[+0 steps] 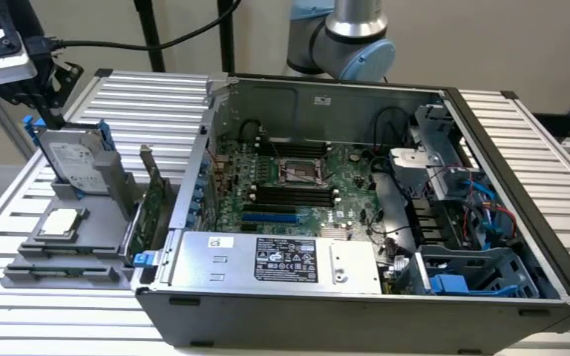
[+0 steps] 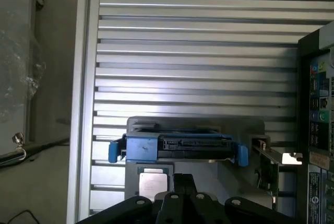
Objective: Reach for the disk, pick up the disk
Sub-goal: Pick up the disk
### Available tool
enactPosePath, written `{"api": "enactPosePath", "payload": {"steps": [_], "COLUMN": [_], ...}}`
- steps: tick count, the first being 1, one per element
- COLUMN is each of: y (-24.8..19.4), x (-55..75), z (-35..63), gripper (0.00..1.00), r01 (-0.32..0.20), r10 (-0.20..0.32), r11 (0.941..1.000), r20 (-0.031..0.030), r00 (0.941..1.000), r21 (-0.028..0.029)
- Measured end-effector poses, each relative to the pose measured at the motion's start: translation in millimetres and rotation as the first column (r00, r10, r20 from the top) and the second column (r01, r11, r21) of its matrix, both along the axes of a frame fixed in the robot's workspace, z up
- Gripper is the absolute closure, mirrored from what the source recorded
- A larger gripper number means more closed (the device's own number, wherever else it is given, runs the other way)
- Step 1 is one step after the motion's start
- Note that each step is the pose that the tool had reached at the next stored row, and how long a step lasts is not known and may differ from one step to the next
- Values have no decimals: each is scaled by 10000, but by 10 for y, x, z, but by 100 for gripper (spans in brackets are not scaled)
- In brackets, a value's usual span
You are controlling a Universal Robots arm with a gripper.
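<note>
One disk (image 1: 72, 159) stands on edge in a grey holder (image 1: 57, 273) on the slatted table (image 1: 156, 96), with open slats behind it and the open computer case (image 1: 364, 315) close on the exterior view's right. The gripper (image 1: 50, 111) hangs just over its blue top edge, jaws closed and holding nothing. A square chip (image 1: 60, 222) lies flat in the same holder. The wrist view looks down on the disk's connector (image 2: 195, 143).
</note>
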State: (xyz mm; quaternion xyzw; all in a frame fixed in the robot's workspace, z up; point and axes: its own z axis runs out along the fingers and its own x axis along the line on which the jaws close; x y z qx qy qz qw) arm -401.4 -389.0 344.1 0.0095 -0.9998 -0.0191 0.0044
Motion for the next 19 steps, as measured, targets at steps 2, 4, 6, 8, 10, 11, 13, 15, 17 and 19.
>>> {"api": "enactPosePath", "payload": {"steps": [2, 4, 6, 8, 10, 11, 13, 15, 17, 19], "y": [53, 103, 146, 171, 190, 195, 194, 195, 195, 195], "x": [-51, -108, -173, -259, -331, -336, -336, -335, -330, -329], "z": [0, 1, 2, 1, 1, 2, 2, 2, 11, 24], "gripper": [89, 89, 89, 89, 89, 89, 89, 89, 89, 89], "r01": [0, 2, 0, 1, 1, 1, 0, -9, -193, -503], "r10": [0, -2, 0, -1, -1, -1, 0, 9, 193, 504], "r11": [10000, 10000, 10000, 10000, 10000, 10000, 10000, 10000, 9998, 9987], "r20": [12, 18, 21, 25, 28, 31, 31, 31, 30, 31], "r00": [10000, 10000, 10000, 10000, 10000, 10000, 10000, 10000, 9998, 9987], "r21": [0, -1, -3, -1, -3, -13, -13, -13, -14, -13]}}
